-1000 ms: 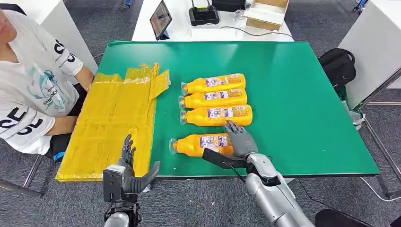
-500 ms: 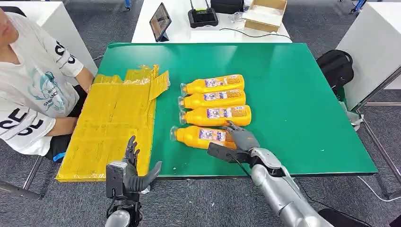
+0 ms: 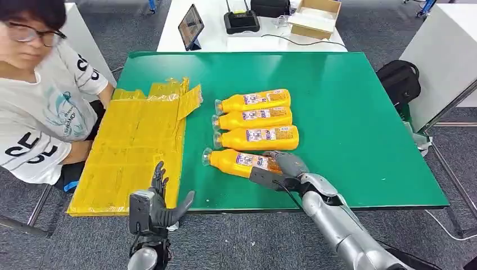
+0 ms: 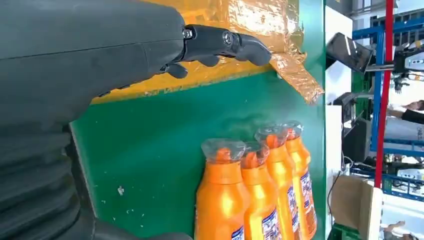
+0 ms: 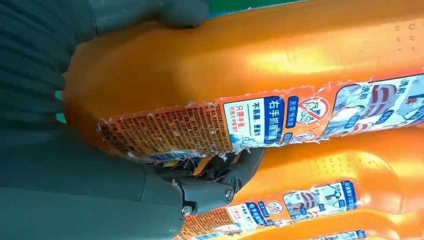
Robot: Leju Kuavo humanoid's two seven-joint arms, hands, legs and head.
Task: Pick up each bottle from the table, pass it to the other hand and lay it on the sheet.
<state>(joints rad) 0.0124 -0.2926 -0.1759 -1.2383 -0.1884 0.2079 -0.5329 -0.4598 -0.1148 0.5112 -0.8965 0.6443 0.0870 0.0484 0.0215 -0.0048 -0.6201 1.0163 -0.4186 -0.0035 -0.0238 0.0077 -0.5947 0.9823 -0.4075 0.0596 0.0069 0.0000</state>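
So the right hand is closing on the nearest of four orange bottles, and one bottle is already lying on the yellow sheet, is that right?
Not quite. The yellow sheet has no bottle on it yet; the head view shows it bare. The rest holds: the right hand is closing on the nearest bottle of four orange ones on the green table.

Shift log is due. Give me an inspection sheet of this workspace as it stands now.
Surface: green table, white specks near its front edge.
Job's things: four orange bottles lying side by side; yellow sheet at the table's left, bare.
Clutter: nothing seen on the green table.
Hands: right hand grips the nearest bottle at its base; left hand open, fingers apart, by the sheet's front edge.
Cables: black cable on the white desk behind.
Surroundings: seated person at left; tablet, cardboard box, black backpack.
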